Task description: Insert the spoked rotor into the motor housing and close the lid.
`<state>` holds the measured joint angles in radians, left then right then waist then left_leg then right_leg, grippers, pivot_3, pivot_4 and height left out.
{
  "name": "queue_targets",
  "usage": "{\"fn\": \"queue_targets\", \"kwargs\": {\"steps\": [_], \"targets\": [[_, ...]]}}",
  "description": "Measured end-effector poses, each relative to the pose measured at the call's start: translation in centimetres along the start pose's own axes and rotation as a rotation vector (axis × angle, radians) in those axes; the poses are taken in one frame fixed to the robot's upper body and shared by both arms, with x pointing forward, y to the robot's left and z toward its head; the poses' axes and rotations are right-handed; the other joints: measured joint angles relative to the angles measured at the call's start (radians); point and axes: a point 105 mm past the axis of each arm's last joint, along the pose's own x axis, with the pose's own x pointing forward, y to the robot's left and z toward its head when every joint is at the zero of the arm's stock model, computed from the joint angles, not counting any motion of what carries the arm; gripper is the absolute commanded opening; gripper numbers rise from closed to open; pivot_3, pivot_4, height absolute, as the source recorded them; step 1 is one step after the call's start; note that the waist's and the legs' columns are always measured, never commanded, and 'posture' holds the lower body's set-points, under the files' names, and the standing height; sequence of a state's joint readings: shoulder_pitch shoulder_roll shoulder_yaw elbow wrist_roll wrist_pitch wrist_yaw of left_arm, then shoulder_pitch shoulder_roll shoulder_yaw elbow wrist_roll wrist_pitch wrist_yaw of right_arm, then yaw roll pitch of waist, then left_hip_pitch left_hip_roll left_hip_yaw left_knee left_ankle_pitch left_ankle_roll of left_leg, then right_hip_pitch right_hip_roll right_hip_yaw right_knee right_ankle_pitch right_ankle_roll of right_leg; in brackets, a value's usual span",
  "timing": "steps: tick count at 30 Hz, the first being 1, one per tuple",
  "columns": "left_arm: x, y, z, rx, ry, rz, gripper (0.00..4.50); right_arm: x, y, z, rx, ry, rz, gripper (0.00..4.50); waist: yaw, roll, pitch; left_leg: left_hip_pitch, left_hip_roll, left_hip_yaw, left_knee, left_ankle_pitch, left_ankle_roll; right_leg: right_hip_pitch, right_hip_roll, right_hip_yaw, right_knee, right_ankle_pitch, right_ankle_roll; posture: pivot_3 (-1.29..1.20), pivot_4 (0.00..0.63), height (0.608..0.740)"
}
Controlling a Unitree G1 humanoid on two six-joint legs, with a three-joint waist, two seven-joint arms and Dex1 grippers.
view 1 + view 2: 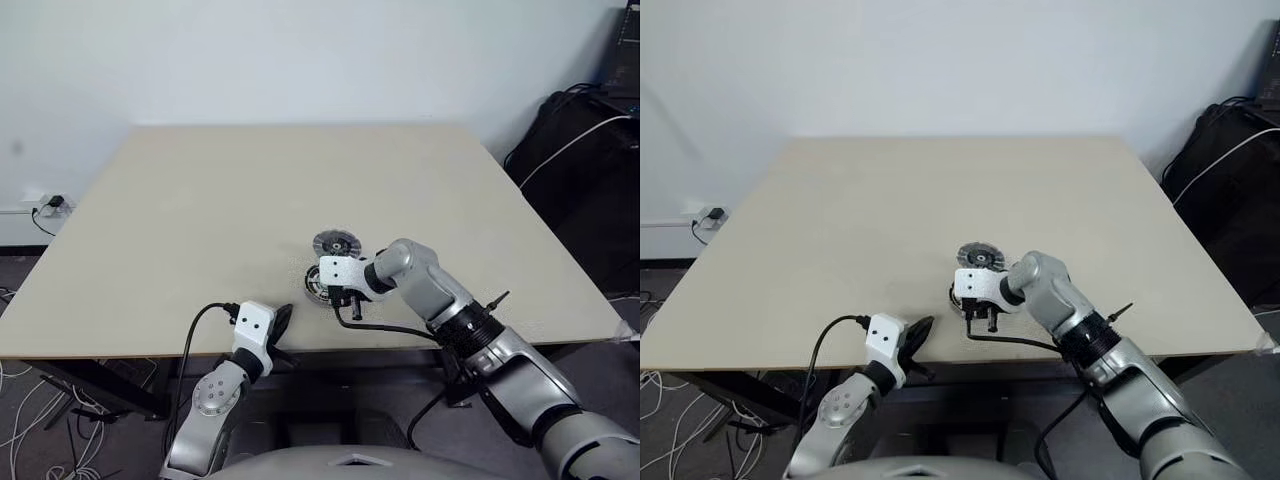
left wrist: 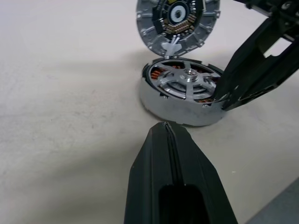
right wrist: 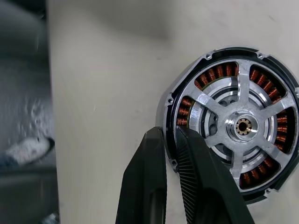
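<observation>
**Right fingers at the motor housing rim, lid tilted up beside it**

Head views: the motor housing (image 1: 318, 284) is seen on the table (image 1: 200, 220) near its front edge, and the lid (image 1: 334, 243) stands tilted up just beyond it, on the side away from the robot. The right gripper (image 1: 980, 312) is held down at the housing. The left gripper (image 1: 920, 332) is kept apart from the housing, at the table's front edge.

Left wrist view: the left fingers (image 2: 175, 182) are pressed together on nothing, pointing at the housing (image 2: 184, 91). The lid (image 2: 177, 21) is seen touching the housing's far side.

Right wrist view: a spoked silver face over copper windings is shown in the housing (image 3: 233, 126). The right fingers (image 3: 196, 186) are nearly closed, a narrow slit between them, with their tips at the housing's rim.
</observation>
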<state>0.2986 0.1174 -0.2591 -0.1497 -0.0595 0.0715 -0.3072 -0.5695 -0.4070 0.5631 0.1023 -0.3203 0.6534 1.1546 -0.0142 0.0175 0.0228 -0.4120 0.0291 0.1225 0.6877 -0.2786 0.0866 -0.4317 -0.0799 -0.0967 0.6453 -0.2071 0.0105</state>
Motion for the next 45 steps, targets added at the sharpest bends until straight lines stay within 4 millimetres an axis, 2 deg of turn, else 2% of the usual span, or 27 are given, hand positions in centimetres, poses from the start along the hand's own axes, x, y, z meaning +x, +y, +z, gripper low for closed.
{"fn": "queue_targets", "kwargs": {"steps": [5, 10, 21, 25, 33, 35, 39, 45], "targets": [[-0.1, 0.0, -0.2, -0.004, 0.007, 0.000, 0.00, 0.7, 0.5, 0.7, 0.180, -0.018, -0.079, 0.12, 0.002, 0.000, 0.000, -0.001, 0.000, -0.002, 0.000, 0.000, 0.000, 0.000, -0.001, 0.000, 0.000, 0.001, -0.003, 0.00, 0.000, 0.740], [-0.3, 0.1, -0.3, -0.003, 0.008, 0.004, 0.00, 1.9, 0.8, 2.3, 0.379, -0.040, -0.145, 0.10, 0.002, 0.000, 0.000, -0.001, 0.000, -0.003, 0.000, 0.000, -0.001, 0.000, -0.001, 0.000, 0.000, 0.001, -0.003, 0.00, 0.000, 0.740], [-0.7, 0.2, -0.8, -0.013, 0.021, 0.014, 0.00, 3.0, 0.0, 4.8, 0.731, -0.102, -0.248, 0.10, -0.012, 0.000, 0.000, -0.001, 0.000, -0.004, -0.002, 0.001, -0.003, 0.000, 0.000, -0.001, 0.000, 0.001, -0.003, 0.00, 0.000, 0.740], [-0.7, 0.2, -0.8, -0.013, 0.021, 0.015, 0.00, 3.4, -0.3, 5.3, 0.810, -0.102, -0.275, 0.10, -0.014, 0.000, 0.000, -0.001, 0.000, -0.004, -0.003, 0.001, -0.003, 0.000, 0.000, -0.001, 0.000, 0.000, -0.003, 0.00, 0.000, 0.740], [-0.7, 0.2, -0.9, -0.015, 0.024, 0.018, 0.00, 3.9, -0.4, 5.2, 0.849, -0.103, -0.289, 0.10, -0.013, 0.000, -0.001, 0.000, 0.000, -0.004, -0.003, 0.002, -0.003, 0.001, -0.001, -0.001, 0.000, -0.001, 0.002, 0.00, 0.000, 0.740], [-0.8, 0.2, -0.9, -0.016, 0.026, 0.019, 0.00, 4.0, -0.5, 5.3, 0.853, -0.109, -0.291, 0.82, -0.013, 0.000, -0.001, 0.000, 0.000, -0.004, -0.003, 0.002, -0.003, 0.001, -0.001, -0.001, 0.000, -0.001, 0.002, 0.00, 0.000, 0.740], [-0.8, 0.2, -1.0, -0.017, 0.027, 0.019, 0.00, 4.2, -0.3, 5.5, 0.856, -0.120, -0.277, 1.92, -0.012, 0.001, -0.001, 0.000, 0.000, -0.005, -0.003, 0.002, -0.003, 0.000, -0.001, -0.001, 0.000, -0.001, 0.001, 0.00, 0.000, 0.740], [-0.8, 0.2, -0.9, -0.015, 0.025, 0.015, 0.00, 3.5, -0.4, 6.8, 0.846, -0.187, -0.261, 1.92, -0.016, 0.001, 0.000, -0.002, 0.000, -0.005, -0.004, 0.002, -0.003, -0.001, 0.000, -0.001, -0.002, -0.002, 0.000, 0.00, 0.000, 0.740]]}}
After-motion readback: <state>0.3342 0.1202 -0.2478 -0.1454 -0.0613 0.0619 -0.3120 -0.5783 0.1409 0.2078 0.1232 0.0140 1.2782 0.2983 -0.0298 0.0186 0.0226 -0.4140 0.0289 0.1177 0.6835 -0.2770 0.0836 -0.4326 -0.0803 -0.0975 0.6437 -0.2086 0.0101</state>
